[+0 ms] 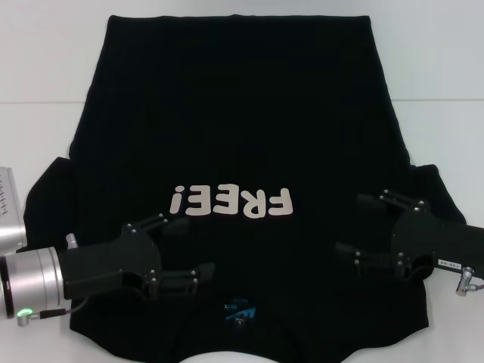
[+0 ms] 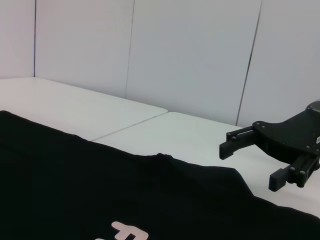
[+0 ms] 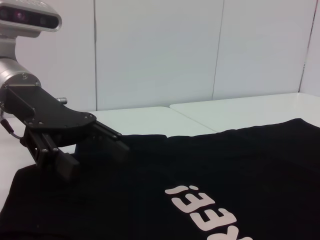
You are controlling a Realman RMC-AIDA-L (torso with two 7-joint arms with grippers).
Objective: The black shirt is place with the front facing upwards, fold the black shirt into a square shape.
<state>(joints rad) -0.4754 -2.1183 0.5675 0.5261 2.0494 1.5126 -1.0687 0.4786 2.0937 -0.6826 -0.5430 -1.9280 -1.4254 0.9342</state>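
We see the black shirt (image 1: 242,136) spread flat on the white table (image 1: 45,60), its "FREE!" lettering (image 1: 231,203) upside down. Below the lettering, our left gripper (image 1: 195,248) and right gripper (image 1: 352,225) hover open-fingered at either side; the blue neck label (image 1: 239,311) lies between them.

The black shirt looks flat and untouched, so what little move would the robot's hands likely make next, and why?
Probably both lower onto the cloth. The black shirt lies flat, unfolded; the left gripper and right gripper hover open over its shoulders, holding nothing.
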